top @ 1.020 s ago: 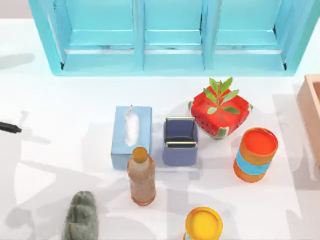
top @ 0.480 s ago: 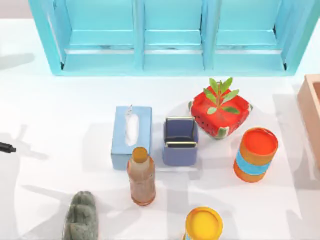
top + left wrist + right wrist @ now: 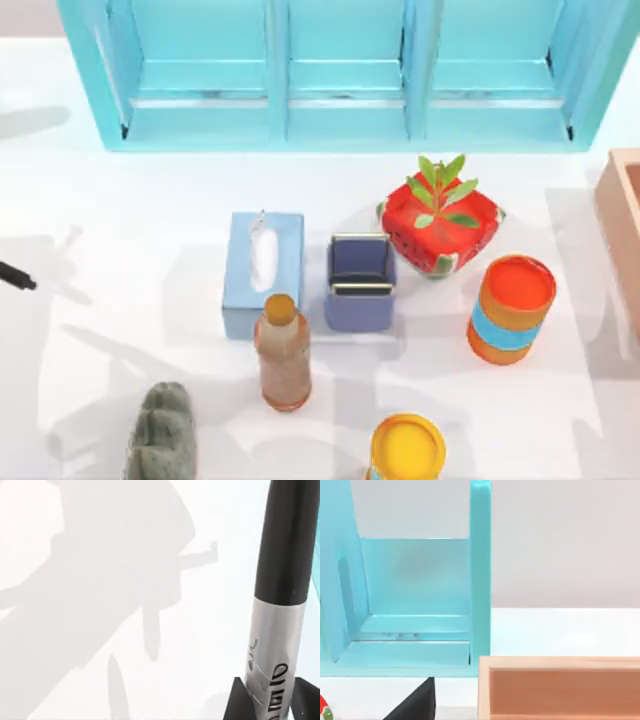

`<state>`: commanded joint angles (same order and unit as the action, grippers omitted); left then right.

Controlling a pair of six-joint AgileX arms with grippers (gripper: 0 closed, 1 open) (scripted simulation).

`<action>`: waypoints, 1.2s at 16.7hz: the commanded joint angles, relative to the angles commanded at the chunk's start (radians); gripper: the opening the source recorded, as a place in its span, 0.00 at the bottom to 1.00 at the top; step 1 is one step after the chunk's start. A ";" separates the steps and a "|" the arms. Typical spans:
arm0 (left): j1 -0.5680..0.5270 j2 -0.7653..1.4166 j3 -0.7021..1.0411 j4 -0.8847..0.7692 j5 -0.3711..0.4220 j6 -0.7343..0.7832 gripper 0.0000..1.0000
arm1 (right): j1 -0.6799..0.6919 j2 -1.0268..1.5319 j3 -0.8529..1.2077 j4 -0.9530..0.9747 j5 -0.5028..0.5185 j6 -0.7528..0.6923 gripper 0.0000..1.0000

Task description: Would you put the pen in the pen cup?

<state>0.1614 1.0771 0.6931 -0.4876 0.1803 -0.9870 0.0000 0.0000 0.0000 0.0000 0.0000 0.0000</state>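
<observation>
1. My left gripper (image 3: 270, 700): black fingers pinched on the silver-grey middle section of the thin black pen (image 3: 280, 580), seen in the left wrist view. The pen's black barrel runs straight out from between the fingers, held above the white table (image 3: 100, 530).
2. Same pen in the top view: only its tapered black tip (image 3: 18, 277) shows, at the table's far left edge, well apart from the other things.
3. Small square periwinkle-blue pen cup (image 3: 360, 283): upright near the table's middle, dark hollow up, metallic rim, far to the right of the pen.
4. Light-blue tissue box (image 3: 262, 273): just left of the cup.
5. Brownish bottle with a tan cap (image 3: 283, 352): in front of the tissue box.
6. Red watermelon-patterned planter with a green plant (image 3: 440, 225): right of and behind the cup.
7. Orange cylinder with a blue band (image 3: 510, 308): right of the cup.
8. Turquoise shelf unit (image 3: 340, 75): along the back.
9. My right arm's wrist view faces the shelf and a pale wooden box (image 3: 560, 687).
</observation>
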 joint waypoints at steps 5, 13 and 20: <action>-0.295 0.239 0.157 0.259 -0.454 0.220 0.00 | 0.000 0.000 0.000 0.000 0.000 0.000 1.00; -0.903 0.666 0.487 0.772 -1.342 0.557 0.00 | 0.000 0.000 0.000 0.000 0.000 0.000 1.00; -1.296 0.973 0.627 1.025 -1.801 0.759 0.00 | 0.000 0.000 0.000 0.000 0.000 0.000 1.00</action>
<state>-1.1349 2.0502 1.3203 0.5376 -1.6208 -0.2278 0.0000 0.0000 0.0000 0.0000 0.0000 0.0000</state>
